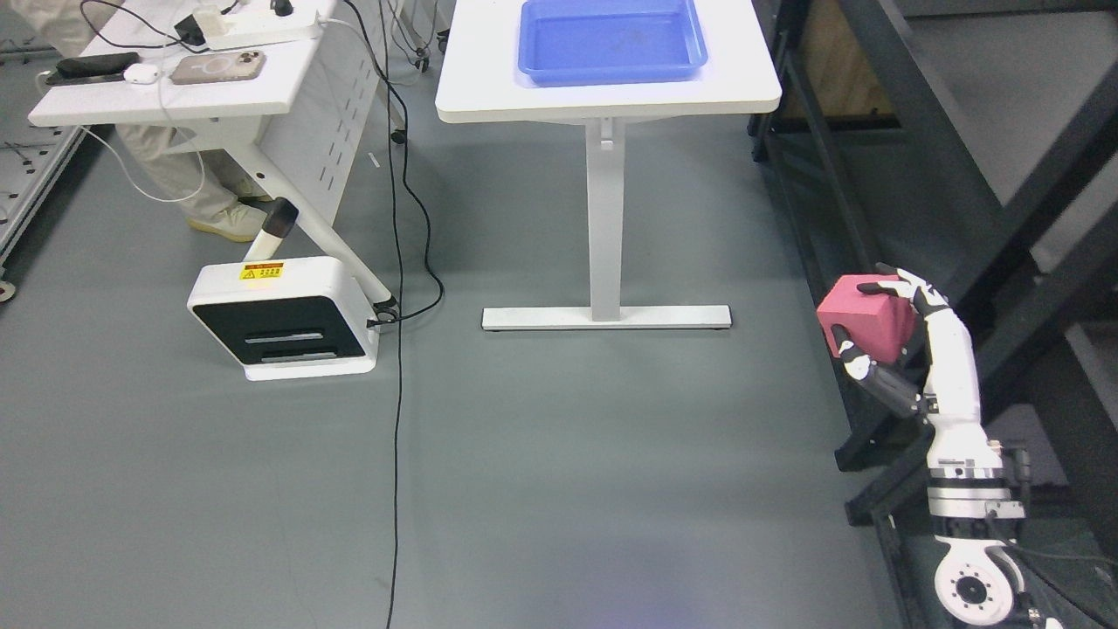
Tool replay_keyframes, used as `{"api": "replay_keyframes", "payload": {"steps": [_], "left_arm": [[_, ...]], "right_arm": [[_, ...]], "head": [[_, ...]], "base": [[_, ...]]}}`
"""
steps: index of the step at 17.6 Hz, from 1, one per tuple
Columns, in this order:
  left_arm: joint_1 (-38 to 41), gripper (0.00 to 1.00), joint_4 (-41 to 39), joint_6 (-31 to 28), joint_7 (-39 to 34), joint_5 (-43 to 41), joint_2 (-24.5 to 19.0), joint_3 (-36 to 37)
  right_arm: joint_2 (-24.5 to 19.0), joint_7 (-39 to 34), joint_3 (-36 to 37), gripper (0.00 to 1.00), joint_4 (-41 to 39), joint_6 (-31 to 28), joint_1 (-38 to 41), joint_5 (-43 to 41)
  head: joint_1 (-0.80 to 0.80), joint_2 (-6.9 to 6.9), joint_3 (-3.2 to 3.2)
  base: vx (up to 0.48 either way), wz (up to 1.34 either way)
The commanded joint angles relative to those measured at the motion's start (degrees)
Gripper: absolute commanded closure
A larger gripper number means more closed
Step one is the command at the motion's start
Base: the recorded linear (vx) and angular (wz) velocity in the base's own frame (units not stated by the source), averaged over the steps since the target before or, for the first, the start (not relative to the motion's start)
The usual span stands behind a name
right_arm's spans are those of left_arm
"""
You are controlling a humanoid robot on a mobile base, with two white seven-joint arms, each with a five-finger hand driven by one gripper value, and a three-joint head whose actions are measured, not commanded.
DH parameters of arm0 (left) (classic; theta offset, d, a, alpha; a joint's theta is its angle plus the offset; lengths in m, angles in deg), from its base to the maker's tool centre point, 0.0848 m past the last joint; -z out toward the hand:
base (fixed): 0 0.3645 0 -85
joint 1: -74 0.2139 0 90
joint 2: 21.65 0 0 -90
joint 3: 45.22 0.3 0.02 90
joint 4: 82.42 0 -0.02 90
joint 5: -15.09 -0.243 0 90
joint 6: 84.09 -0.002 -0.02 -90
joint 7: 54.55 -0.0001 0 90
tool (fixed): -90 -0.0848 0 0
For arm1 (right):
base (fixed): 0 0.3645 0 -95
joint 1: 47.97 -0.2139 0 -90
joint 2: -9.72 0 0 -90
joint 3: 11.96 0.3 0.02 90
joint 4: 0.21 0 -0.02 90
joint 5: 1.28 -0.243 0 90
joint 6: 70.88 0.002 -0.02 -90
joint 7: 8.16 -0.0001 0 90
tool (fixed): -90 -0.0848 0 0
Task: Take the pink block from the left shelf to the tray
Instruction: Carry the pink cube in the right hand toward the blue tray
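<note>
My right hand [878,328] comes up from the lower right and is shut on a pink block [866,316], with fingers over its top and thumb under its left face. The block hangs in the air in front of the dark shelf frame [961,218]. A blue tray [611,40] lies on the white table [603,96] at the top centre, far from the hand. My left arm does not show.
The table's white post and foot bar [605,316] stand on the floor. A white and black box device [284,319] with cables [397,262] sits to the left. A second white desk [175,87] holds phones and a power strip; a person's legs show beneath it.
</note>
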Motion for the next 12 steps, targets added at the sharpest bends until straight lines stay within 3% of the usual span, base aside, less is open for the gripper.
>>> {"api": "replay_keyframes", "payload": {"steps": [1,12], "left_arm": [[-1.8,0.00,-1.0,0.0,0.0,0.0,-1.0,0.0],[-1.7,0.00,-1.0,0.0,0.0,0.0,-1.0,0.0]], "right_arm": [[-0.1,-0.1,-0.2,0.97,0.0,0.0,0.0,0.0],[0.0,-0.4,-0.3,0.97,0.0,0.0,0.0,0.7]], "head": [[0.00,0.00,0.00],[0.00,0.00,0.00]], "base": [[0.314,0.31],[0.386,0.10]]}}
